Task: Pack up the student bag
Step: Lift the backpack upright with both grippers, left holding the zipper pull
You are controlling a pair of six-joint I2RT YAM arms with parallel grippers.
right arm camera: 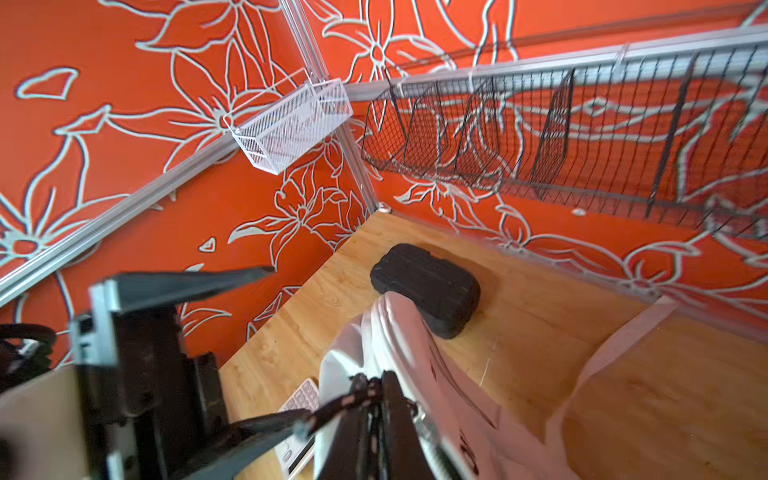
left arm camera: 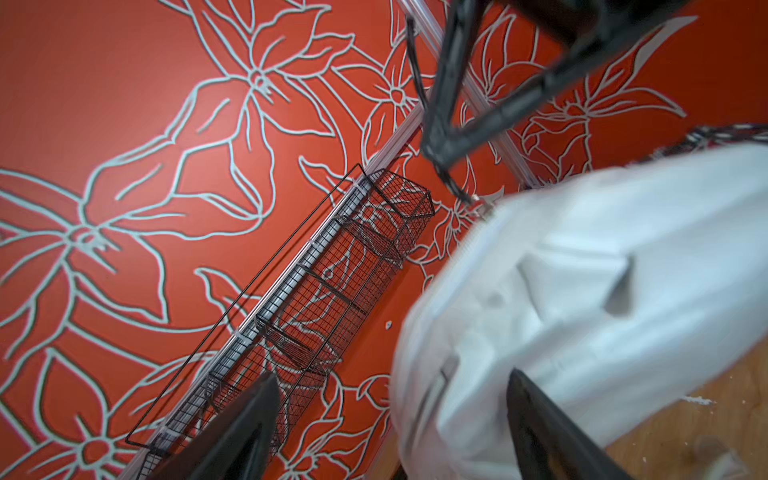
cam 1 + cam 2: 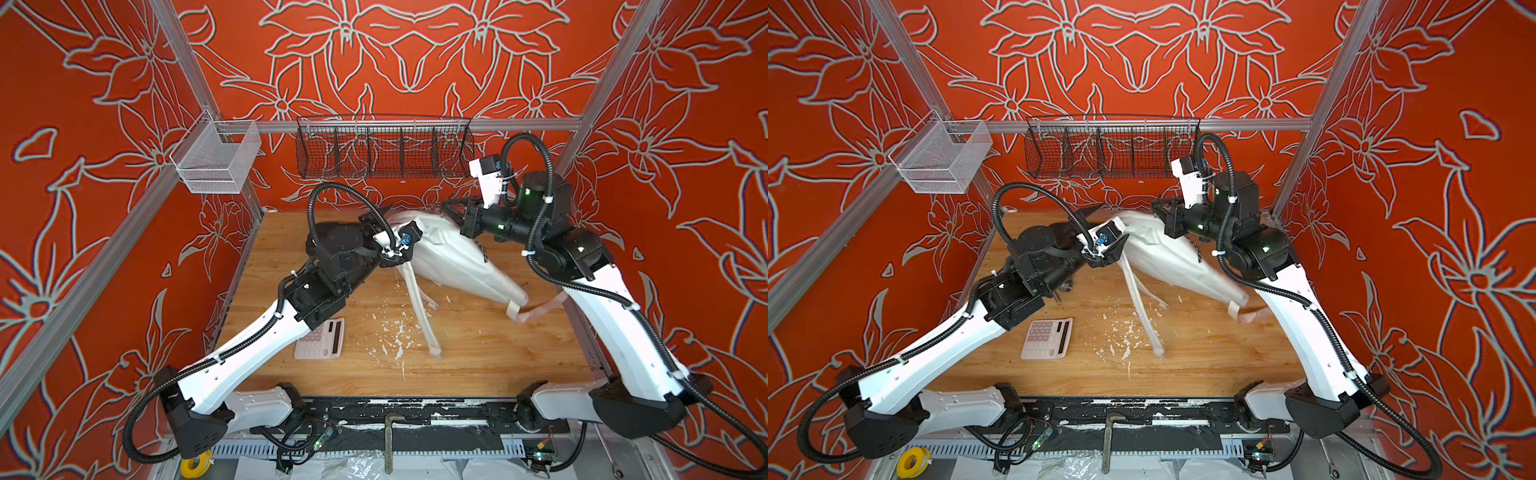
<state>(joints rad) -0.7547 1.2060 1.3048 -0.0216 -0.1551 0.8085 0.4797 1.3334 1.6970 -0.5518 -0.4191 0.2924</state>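
Print (image 3: pixel 484 252) unreadable; right tool (image 1: pixel 374 386) clamps student bag (image 3: pixel 457 257); left tool (image 2: pixel 390 378) splayed wide.

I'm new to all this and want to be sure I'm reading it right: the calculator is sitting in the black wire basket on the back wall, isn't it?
Not quite. The calculator lies flat on the wooden table, not in the black wire basket. Both top views show it.

The student bag (image 3: pixel 457 257) is white. The walls (image 3: pixel 83 124) are orange-red with pale grey flower outlines. The table (image 3: pixel 478 353) is light wood grain, the hard case (image 1: pixel 428 286) black.
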